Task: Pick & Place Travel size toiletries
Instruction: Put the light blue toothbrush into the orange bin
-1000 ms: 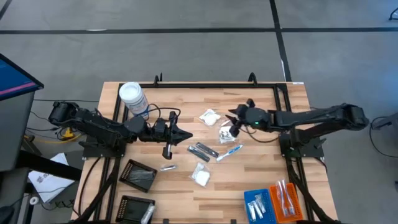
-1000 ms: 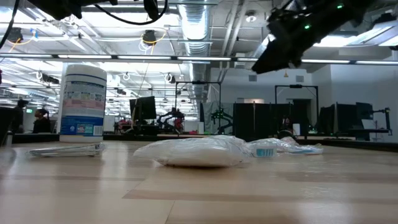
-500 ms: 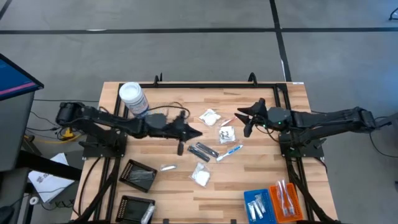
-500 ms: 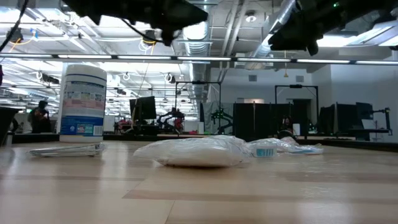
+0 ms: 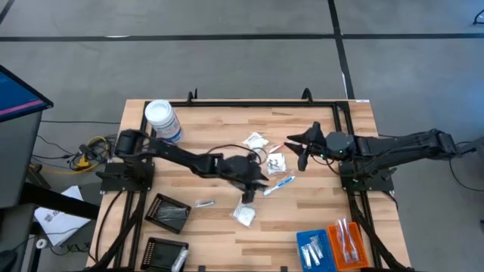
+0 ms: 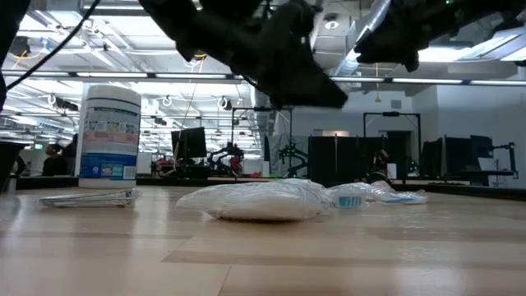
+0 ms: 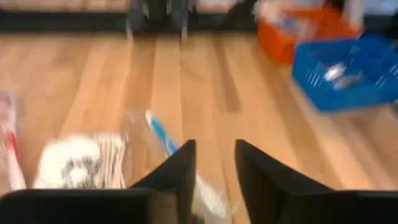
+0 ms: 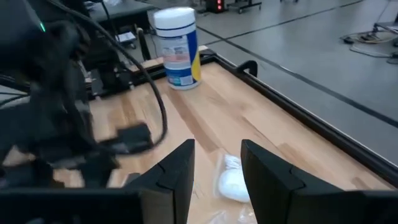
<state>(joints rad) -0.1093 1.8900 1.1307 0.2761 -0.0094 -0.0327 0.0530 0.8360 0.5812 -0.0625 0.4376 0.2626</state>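
The travel size toiletries lie loose mid-table: white sachets (image 5: pixel 255 141) (image 5: pixel 244 214), a speckled packet (image 5: pixel 276 162), a clear-wrapped blue toothbrush (image 5: pixel 281 183) and a silvery piece (image 5: pixel 204 202). My left gripper (image 5: pixel 262 179) reaches over the table's middle, open and above the table. In the left wrist view the blue toothbrush (image 7: pixel 163 135) lies just ahead of its fingers (image 7: pixel 214 177). My right gripper (image 5: pixel 296 148) hangs open and empty over the far right part, beyond the pile. The low view shows both grippers well above the near sachet (image 6: pixel 263 200).
A white-lidded round jar (image 5: pixel 161 119) stands at the far left. Two black trays (image 5: pixel 168 214) (image 5: pixel 165 253) sit at the near left. A blue tray (image 5: pixel 314 248) and an orange tray (image 5: pixel 346 242), each with items, sit at the near right. A black rail (image 5: pixel 249 102) edges the far side.
My left arm has stretched from the table's left toward its middle, sinking and tipping its gripper downward, and now covers the spot where the dark sticks lay. My right gripper has drawn back a little toward the table's right edge.
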